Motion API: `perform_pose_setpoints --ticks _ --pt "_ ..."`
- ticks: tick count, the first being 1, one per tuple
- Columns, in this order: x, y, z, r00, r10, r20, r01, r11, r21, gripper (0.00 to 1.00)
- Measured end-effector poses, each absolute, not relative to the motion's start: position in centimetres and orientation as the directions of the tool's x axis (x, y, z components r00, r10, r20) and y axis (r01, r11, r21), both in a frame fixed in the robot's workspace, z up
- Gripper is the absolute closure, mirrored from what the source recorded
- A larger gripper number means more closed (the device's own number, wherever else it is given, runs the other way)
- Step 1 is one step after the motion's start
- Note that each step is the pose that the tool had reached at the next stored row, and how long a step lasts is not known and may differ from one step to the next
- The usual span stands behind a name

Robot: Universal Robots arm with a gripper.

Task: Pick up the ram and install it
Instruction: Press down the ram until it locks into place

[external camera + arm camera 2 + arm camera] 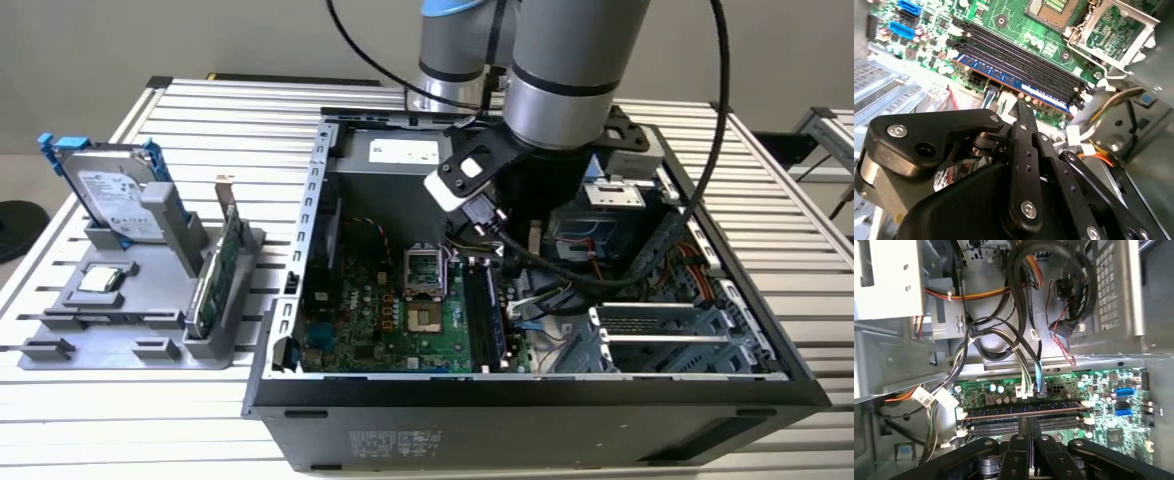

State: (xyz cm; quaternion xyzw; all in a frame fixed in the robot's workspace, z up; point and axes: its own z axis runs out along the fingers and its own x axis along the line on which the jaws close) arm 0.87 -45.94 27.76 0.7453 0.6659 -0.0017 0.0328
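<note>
Inside case (pixel 747 375), ram (pixel 1019 82) seemingly seated; second wrist view shows fingers (pixel 1026 122) together.

Arm (pixel 567 70) reaches down into the computer case (pixel 747 390); gripper (pixel 1030 432) fingers together, pointing at case's motherboard.

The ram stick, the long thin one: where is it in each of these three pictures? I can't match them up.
Exterior view: the ram stands in a slot inside the case, along the green motherboard, at that board's edge on the exterior view's right.
Second wrist view: the ram is the blue strip running diagonally.
First wrist view: the ram runs across, below the hanging cables.
Shared landmark: the green motherboard.
</note>
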Motion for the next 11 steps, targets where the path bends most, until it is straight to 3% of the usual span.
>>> perform_pose_setpoints --ticks 11 --pt "0.9 -45.9 31.8 0.113 0.993 -0.046 0.993 -0.111 0.047 1.0"
